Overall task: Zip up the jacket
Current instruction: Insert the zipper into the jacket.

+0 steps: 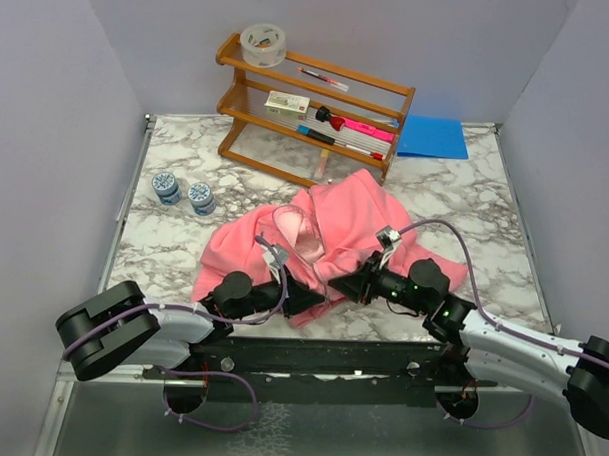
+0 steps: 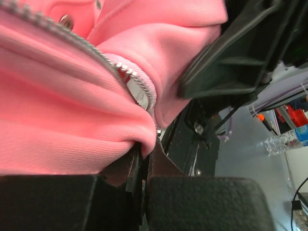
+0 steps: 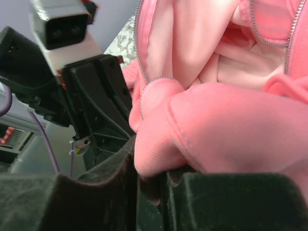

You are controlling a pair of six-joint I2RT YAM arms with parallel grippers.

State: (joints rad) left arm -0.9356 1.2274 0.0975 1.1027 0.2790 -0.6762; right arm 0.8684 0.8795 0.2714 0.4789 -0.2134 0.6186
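The pink fleece jacket (image 1: 330,219) lies crumpled in the middle of the marble table, front open, paler lining and zipper teeth showing. My left gripper (image 1: 307,298) is at its near hem and is shut on a fold of the fabric next to the zipper teeth, as the left wrist view shows (image 2: 144,156). My right gripper (image 1: 341,285) is just to the right of it, almost touching, and is opening on a fold of the jacket (image 3: 216,130) at its near edge (image 3: 149,178). The zipper slider is not visible.
A wooden rack (image 1: 319,108) with pens, a box and a tape roll (image 1: 263,44) stands at the back. Two small jars (image 1: 167,187) stand at the left. A blue folder (image 1: 433,137) lies back right. The table's near edge is just below the grippers.
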